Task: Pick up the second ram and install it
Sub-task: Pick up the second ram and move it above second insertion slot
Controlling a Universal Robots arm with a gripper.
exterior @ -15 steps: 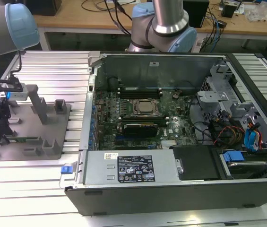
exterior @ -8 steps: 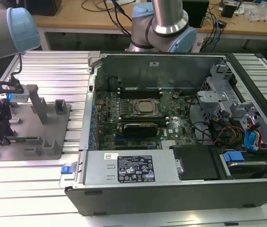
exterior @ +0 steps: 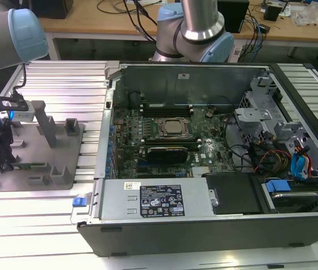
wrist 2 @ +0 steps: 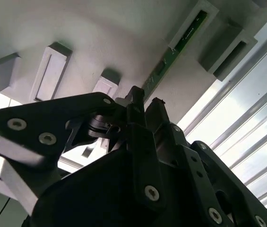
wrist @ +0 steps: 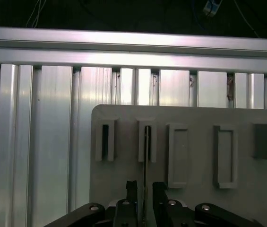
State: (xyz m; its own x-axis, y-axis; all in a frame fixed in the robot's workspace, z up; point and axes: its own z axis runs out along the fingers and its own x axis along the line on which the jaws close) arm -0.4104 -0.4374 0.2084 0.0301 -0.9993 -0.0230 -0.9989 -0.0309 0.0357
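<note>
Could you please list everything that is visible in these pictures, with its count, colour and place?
RAM stick: one, green, on edge in a slot of the fixture plate.
Fixture plate: one, grey, on the table at the exterior view's left.
Computer case: one, dark grey, open, centre of the exterior view.
Motherboard: one, green, inside the case.
Processor: one, silver, mid-motherboard.
Power supply: one, silver-grey, along the case's near wall.
Table: one, ribbed aluminium, under everything.
Robot arms: two, grey with blue caps.
Gripper: one, black, mostly closed, one finger on each side of the RAM stick.
</note>
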